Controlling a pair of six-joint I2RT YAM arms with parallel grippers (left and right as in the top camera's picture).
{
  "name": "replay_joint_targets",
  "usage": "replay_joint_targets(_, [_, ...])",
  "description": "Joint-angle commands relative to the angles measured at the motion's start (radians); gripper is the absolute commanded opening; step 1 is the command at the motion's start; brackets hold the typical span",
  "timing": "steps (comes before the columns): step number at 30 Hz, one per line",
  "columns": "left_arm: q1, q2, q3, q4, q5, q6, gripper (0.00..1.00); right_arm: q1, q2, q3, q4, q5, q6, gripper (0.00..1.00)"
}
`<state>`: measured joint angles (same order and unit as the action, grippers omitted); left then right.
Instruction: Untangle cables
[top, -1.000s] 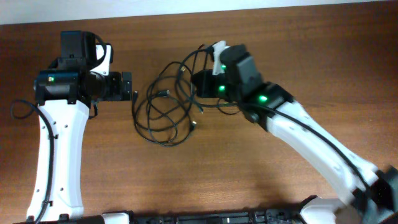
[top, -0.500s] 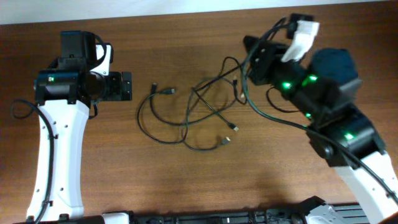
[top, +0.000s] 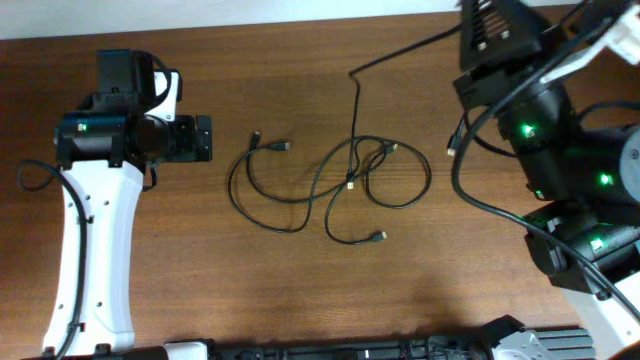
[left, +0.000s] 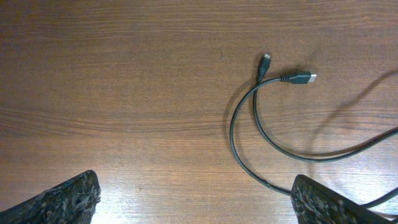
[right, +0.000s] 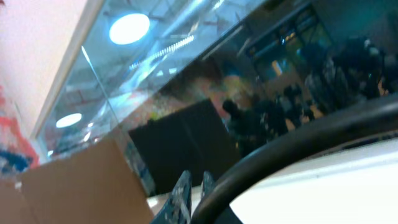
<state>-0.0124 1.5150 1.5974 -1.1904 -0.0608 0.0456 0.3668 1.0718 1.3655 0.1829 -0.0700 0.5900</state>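
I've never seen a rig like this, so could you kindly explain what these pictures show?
Two robot arms stand at a wooden table. The overhead picture shows both: the left arm, with the left tool open over bare wood, and the right arm, raised high. Thin black cables lie looped between them. The left wrist picture looks down from that arm onto two plugs. The right wrist picture points up at the room, and the right tool is shut. In the overhead picture one strand runs up toward it, so it seems to hold that cable.
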Motion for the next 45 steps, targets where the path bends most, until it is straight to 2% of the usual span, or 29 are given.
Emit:
replay_joint_targets(1, [0.004,0.002,0.01,0.0,-0.008,0.012,0.99,-0.009,-0.008,0.017,0.043,0.165,-0.024,0.04])
replay_joint_targets(12, [0.004,0.002,0.01,-0.001,-0.008,0.013,0.99,-0.01,0.175,0.017,0.051,0.622,-0.675,0.04])
replay_joint_targets(17, [0.004,0.002,0.01,-0.001,-0.008,0.012,0.99,-0.01,0.281,0.017,0.164,0.941,-0.837,0.04])
replay_joint_targets(20, [0.004,0.002,0.01,-0.001,-0.008,0.013,0.99,-0.036,0.311,0.017,0.24,1.009,-0.94,0.04])
replay_joint_targets(26, [0.004,0.002,0.01,-0.001,-0.008,0.013,0.99,-0.187,0.313,0.017,0.201,1.112,-0.953,0.04])
replay_joint_targets(35, [0.004,0.002,0.01,0.0,-0.007,0.013,0.99,-0.492,0.313,0.017,-0.038,1.125,-0.952,0.04])
replay_joint_targets(41, [0.004,0.002,0.01,-0.001,-0.008,0.013,0.99,-0.681,0.313,0.017,-0.038,1.117,-0.952,0.04])
replay_joint_targets(45, [0.004,0.002,0.01,-0.001,-0.008,0.012,0.99,-0.862,0.313,0.017,-0.019,1.011,-0.948,0.04])
